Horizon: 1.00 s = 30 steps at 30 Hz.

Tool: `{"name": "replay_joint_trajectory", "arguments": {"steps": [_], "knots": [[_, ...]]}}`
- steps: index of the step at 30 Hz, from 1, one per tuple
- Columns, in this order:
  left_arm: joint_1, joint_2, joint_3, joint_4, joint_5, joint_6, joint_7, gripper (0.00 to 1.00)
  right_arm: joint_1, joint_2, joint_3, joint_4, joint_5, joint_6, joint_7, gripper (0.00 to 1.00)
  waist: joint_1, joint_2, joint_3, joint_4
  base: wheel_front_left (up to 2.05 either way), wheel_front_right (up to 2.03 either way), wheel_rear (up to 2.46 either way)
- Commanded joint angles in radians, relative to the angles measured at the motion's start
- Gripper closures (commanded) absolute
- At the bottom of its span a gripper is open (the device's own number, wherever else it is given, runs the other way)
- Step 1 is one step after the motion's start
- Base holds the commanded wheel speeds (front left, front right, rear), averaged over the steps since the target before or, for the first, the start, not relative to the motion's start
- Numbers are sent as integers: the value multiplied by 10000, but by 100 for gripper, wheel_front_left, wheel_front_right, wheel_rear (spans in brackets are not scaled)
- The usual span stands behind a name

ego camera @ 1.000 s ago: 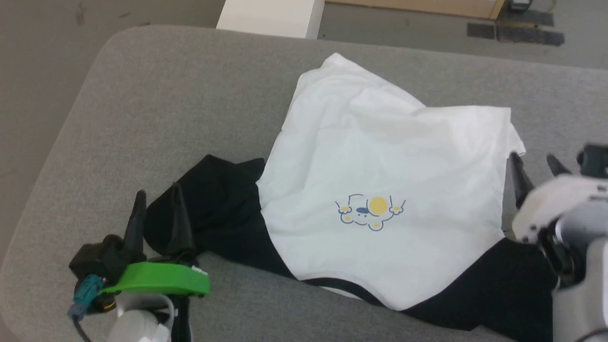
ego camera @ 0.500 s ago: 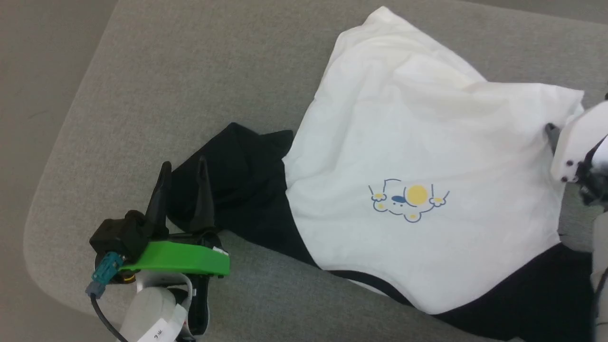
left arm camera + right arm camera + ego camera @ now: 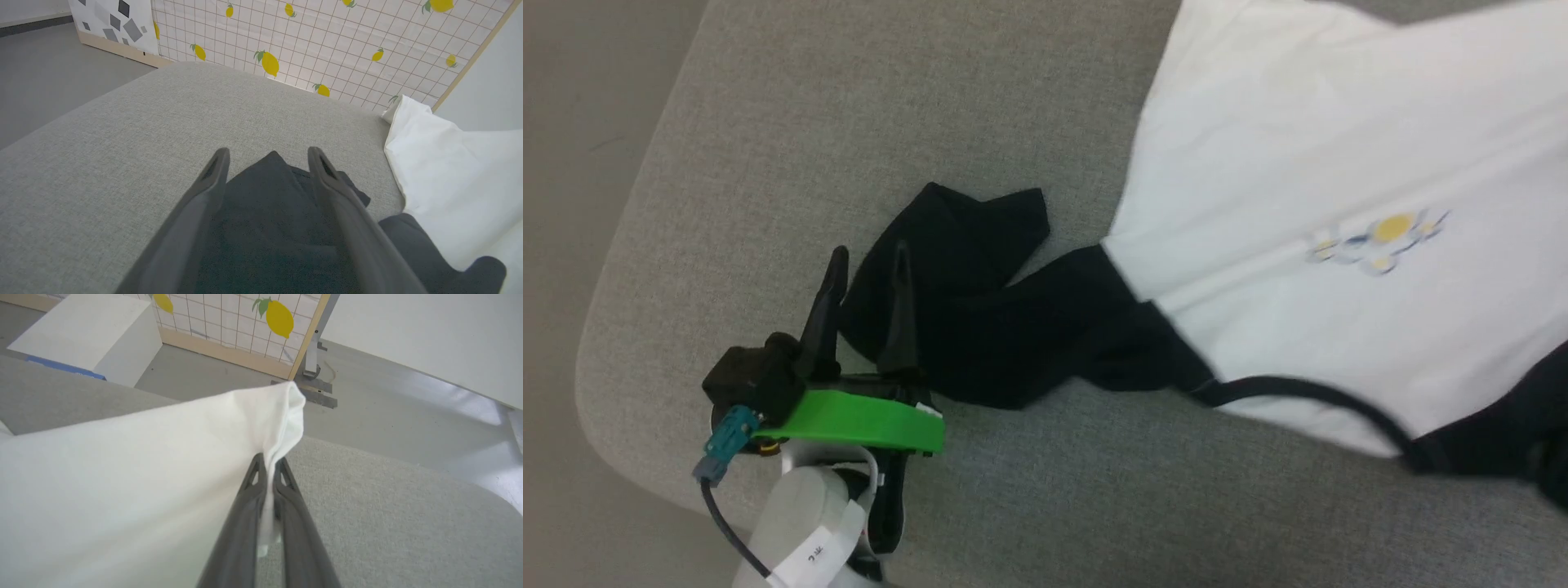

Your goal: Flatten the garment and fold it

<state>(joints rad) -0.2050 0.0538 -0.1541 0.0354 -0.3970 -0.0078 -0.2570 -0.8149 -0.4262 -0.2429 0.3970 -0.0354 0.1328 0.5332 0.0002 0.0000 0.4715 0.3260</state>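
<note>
1. Head view: the T-shirt (image 3: 1298,163) lies on a grey upholstered seat (image 3: 849,122). Its white body is to the right and its black sleeve (image 3: 980,327) is bunched toward the middle. The left gripper (image 3: 868,249) stands with its fingers apart at the sleeve's left edge.
2. Left wrist view: those spread fingers straddle the sleeve's dark cloth, which lies loose between them.
3. Right wrist view: the right gripper (image 3: 267,459) is clamped tight on a fold of the shirt's white fabric, raised above the seat.
</note>
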Motion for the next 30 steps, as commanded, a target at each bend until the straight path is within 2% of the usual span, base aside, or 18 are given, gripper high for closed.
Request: {"name": "replay_joint_trajectory", "arguments": {"steps": [1,5,6,7,8,12,16,20,24,27,30], "knots": [[-219,-34,-55,2,-8,-6,-47,0,-443,-70,-79,139,-188,-21,-348,100,-2,0,200,143,0,0,0],[-297,-34,-160,-34,-18,25,-47,0,-1205,117,-382,925,-316,-21,-870,100,-2,0,342,216,0,0,0],[-305,-35,-186,-37,-1,37,-47,0,-1311,177,-429,1137,-334,-21,-959,91,-2,0,357,214,0,0,0],[-311,-35,-207,-34,11,45,-47,0,-1331,243,-417,1269,-346,-21,-1029,53,-2,0,345,201,0,0,0],[-310,-35,-234,-27,21,61,-47,0,-1234,412,-416,1378,-342,-21,-1088,0,-2,0,265,158,0,0,0],[-187,-35,-251,79,174,-39,-47,0,-561,675,-170,1402,119,-21,-1539,0,-2,0,-195,-56,0,0,0],[70,-35,-192,354,436,-221,-47,0,794,909,304,709,1043,-21,-2566,0,-2,0,-941,-405,0,0,0],[379,20,-238,852,611,-434,-47,0,2736,1331,829,-675,2153,-21,-3710,0,-2,0,-1758,-842,0,0,0],[451,180,-493,1210,704,-560,223,0,4739,1961,876,-2307,2602,-21,-4573,0,-2,0,-2263,-1256,0,0,0],[227,434,-701,1395,953,-499,921,0,6219,2694,902,-3546,2627,-21,-4946,0,-2,0,-2347,-1720,0,0,0],[-133,799,-799,1529,1220,-384,1846,0,7048,3169,1028,-4319,2519,-21,-5102,0,-2,0,-2201,-2187,0,0,0]]}}
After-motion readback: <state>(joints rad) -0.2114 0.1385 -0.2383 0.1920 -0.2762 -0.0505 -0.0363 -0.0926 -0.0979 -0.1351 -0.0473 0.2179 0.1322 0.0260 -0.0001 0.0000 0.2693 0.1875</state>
